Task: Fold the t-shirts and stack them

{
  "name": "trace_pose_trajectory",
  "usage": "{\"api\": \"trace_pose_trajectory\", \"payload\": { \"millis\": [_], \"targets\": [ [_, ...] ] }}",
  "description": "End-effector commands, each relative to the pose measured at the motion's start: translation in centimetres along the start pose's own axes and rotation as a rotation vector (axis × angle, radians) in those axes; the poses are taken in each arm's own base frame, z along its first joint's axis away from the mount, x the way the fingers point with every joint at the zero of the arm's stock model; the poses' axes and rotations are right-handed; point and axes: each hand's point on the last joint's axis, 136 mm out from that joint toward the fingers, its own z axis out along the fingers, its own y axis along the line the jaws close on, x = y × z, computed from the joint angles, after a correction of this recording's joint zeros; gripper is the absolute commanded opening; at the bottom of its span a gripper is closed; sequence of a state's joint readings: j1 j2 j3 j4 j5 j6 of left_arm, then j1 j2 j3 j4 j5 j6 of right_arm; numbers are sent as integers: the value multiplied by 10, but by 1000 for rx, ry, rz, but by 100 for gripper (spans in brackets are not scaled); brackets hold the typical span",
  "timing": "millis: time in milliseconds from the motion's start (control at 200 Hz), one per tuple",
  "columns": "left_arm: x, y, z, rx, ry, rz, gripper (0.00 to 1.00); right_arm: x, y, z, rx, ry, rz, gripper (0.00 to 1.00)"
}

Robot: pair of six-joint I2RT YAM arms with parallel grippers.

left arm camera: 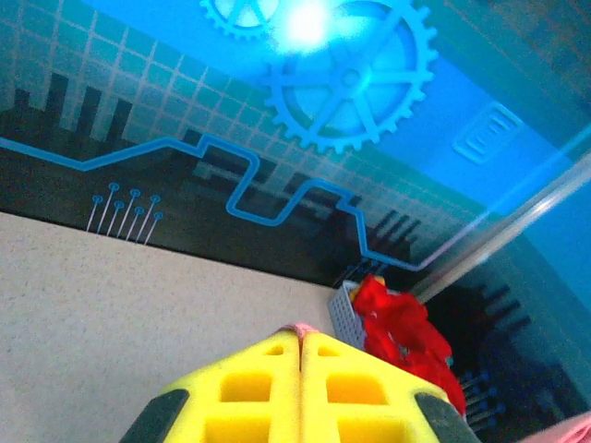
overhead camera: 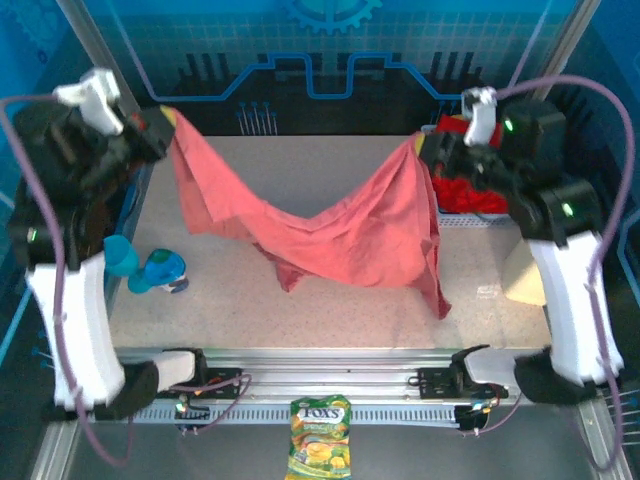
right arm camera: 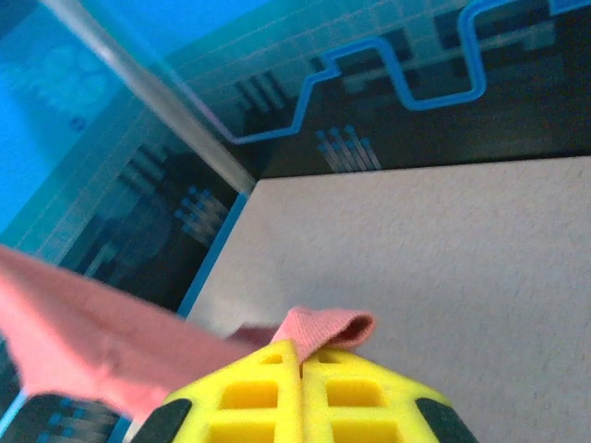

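Now left gripper (overhead camera: 167, 129) and right gripper (overhead camera: 421, 150) each pinch the pink shirt (overhead camera: 330, 225), sagging between them over the table (overhead camera: 230, 290); wrist views show jaws pressed on cloth slivers; red shirts (left arm camera: 395, 321) half hidden in the basket (left arm camera: 343, 314)

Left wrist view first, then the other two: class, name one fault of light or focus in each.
Left wrist: white glare blows out the backdrop at top centre; the left gripper, close up, looks soft. Right wrist: the salmon-pink t-shirt blurs at lower left. Top external: blue cast, fine detail hazy.
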State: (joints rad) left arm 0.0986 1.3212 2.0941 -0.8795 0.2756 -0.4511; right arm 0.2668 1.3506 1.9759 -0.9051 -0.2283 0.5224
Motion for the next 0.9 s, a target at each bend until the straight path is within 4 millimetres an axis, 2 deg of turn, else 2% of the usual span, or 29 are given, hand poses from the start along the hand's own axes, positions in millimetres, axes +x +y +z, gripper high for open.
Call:
{"api": "trace_pose_trajectory", "payload": {
  "millis": [0,20,25,30,35,65,75,85,115,125,140,175,240,340,390,475,550,615,675,745,810,895],
  "targets": [
    [-45,22,70,22,-59,-79,0,-61,-14,58,-37,-95,-21,0],
    [-49,30,84,23,-50,-116,0,-71,-16,70,-44,-109,-21,0],
    [-52,29,85,30,-55,-123,0,-75,-14,69,-49,-118,-24,0],
    [-59,23,78,46,-77,-120,0,-78,-14,72,-52,-124,-26,0],
    [-55,33,91,33,-55,-142,0,-82,-12,72,-59,-133,-31,0],
    [-69,34,103,75,-61,-194,0,-98,-11,86,-84,-162,-48,0],
    [-76,34,106,92,-76,-194,0,-108,-6,84,-100,-189,-62,0],
    [-82,32,107,110,-85,-205,0,-112,-6,90,-107,-196,-66,0],
    [-94,41,122,136,-103,-249,0,-132,1,93,-133,-259,-97,0],
    [-103,36,119,154,-129,-238,0,-137,2,96,-136,-274,-104,0],
    [-107,45,129,151,-137,-266,0,-146,3,99,-146,-304,-117,0],
    [-124,51,136,176,-191,-298,0,-169,14,94,-185,-400,-150,0],
    [-159,51,146,314,-296,-371,0,-206,31,77,-238,-582,-207,0],
    [-190,41,148,505,-424,-416,0,-241,53,38,-265,-828,-313,0],
    [-201,33,138,546,-481,-390,0,-251,57,18,-257,-923,-335,0],
    [-214,10,111,623,-566,-303,0,-260,61,-18,-217,-1027,-351,0],
    [-218,-20,80,699,-600,-194,0,-259,66,-40,-204,-1030,-378,0],
    [-212,-53,53,801,-616,-75,0,-252,66,-47,-198,-1006,-389,0],
    [-198,-74,45,816,-581,14,0,-240,55,-47,-158,-973,-373,0],
    [-172,-95,44,826,-494,109,0,-214,34,-31,-108,-877,-342,0],
    [-144,-99,44,791,-456,152,0,-180,7,-12,-48,-770,-298,0],
    [-93,-76,50,594,-443,224,0,-120,-37,16,25,-598,-187,0]
  ]
}}
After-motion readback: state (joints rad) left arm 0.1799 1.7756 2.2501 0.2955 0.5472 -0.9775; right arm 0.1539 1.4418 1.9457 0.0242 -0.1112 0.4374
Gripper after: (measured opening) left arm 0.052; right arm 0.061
